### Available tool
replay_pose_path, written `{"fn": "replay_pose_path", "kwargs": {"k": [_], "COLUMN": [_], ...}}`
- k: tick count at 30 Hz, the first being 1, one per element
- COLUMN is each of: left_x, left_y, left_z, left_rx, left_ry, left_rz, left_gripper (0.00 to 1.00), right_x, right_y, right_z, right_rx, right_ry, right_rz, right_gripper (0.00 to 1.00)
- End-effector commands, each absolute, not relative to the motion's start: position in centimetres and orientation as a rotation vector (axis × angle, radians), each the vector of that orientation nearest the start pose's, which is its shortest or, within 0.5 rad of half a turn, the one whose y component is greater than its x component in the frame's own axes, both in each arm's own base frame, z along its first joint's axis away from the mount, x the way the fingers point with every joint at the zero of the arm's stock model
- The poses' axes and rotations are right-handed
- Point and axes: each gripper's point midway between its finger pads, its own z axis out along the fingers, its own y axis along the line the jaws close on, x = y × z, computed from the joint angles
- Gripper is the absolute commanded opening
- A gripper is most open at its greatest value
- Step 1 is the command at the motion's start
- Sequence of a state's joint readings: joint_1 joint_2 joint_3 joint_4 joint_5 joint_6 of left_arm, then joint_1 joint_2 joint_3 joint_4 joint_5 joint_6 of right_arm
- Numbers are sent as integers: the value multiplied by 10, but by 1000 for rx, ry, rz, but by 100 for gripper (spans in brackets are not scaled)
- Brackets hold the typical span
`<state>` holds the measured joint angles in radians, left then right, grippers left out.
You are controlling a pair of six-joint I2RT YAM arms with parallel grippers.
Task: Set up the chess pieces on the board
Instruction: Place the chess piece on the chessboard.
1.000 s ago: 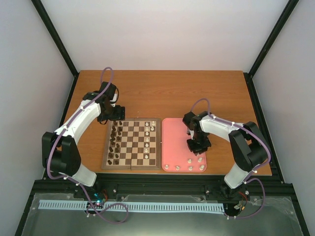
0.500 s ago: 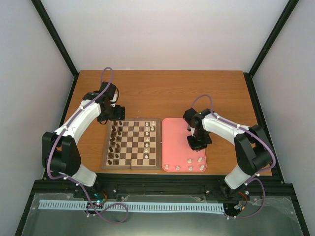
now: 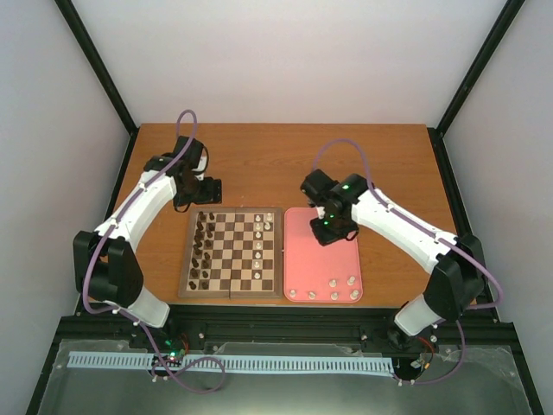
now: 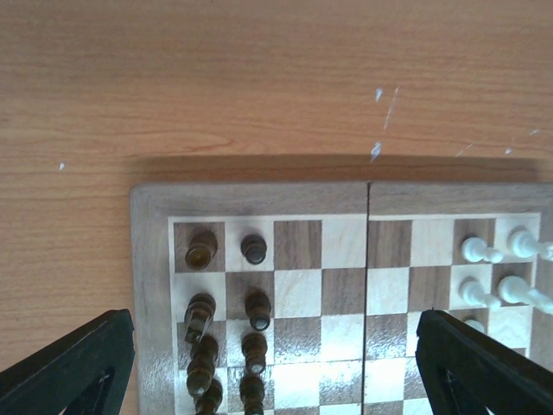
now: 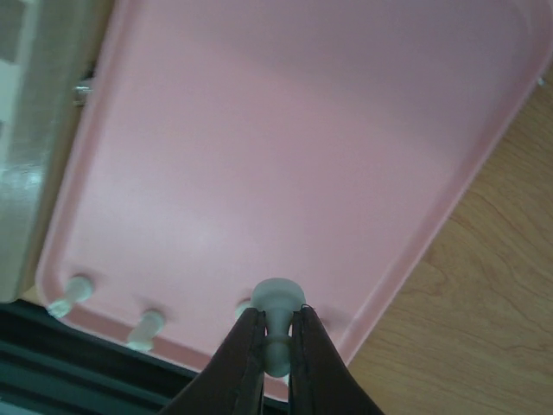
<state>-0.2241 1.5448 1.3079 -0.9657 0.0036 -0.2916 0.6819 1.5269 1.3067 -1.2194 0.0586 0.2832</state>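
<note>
Right gripper over the far part of the pink tray, its fingers pinched tight on a single cream piece. From my console the wrist view shows the piece's rounded end poking out just past the fingertips. Its long axis appears to run in line with the fingers rather than across them.

The board lies to this gripper's left, just beside the tray's left rim. What matters for the carry is that short sideways crossing. The cream pieces already standing fill most of the inner of the two files nearest the tray but only the far end of the outer one, so I judge the open squares for this side sit toward the near end of that outer file. The right arm is plainly the nearer one to them.

The left gripper hangs past the board's far left corner, above the table, jaws wide apart and holding nothing. It is on the side where the dark pieces stand in their two files.

A handful of spare cream pieces sit along the tray's near edge, well apart from the gripper. I read the piece as held well enough for the crossing, though how squarely its base will meet the square I cannot tell from here.
</note>
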Motion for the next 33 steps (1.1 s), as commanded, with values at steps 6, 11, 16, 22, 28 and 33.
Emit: {"fn": "replay_pose_path", "kwargs": {"k": [6, 11, 16, 22, 28, 33], "left_x": [362, 358, 352, 349, 347, 348], "left_y": [-91, -83, -81, -80, -78, -78], "left_z": [175, 180, 179, 186, 189, 191], "left_rx": [-72, -78, -79, -88, -91, -93], "left_ry": [2730, 2707, 2702, 2681, 2668, 2660], "left_rz": [-228, -183, -175, -178, -174, -173], "left_gripper": [100, 100, 100, 100, 100, 100], "right_x": [184, 148, 137, 132, 120, 110], "right_y": [268, 302, 322, 349, 367, 374], "right_z": [151, 129, 117, 108, 92, 85], "right_rx": [-901, -1173, -1352, -1433, -1530, -1569], "right_ry": [2931, 2939, 2915, 2912, 2904, 2902], "right_rz": [29, 76, 60, 113, 86, 91], "right_gripper": [3, 3, 3, 3, 3, 3]}}
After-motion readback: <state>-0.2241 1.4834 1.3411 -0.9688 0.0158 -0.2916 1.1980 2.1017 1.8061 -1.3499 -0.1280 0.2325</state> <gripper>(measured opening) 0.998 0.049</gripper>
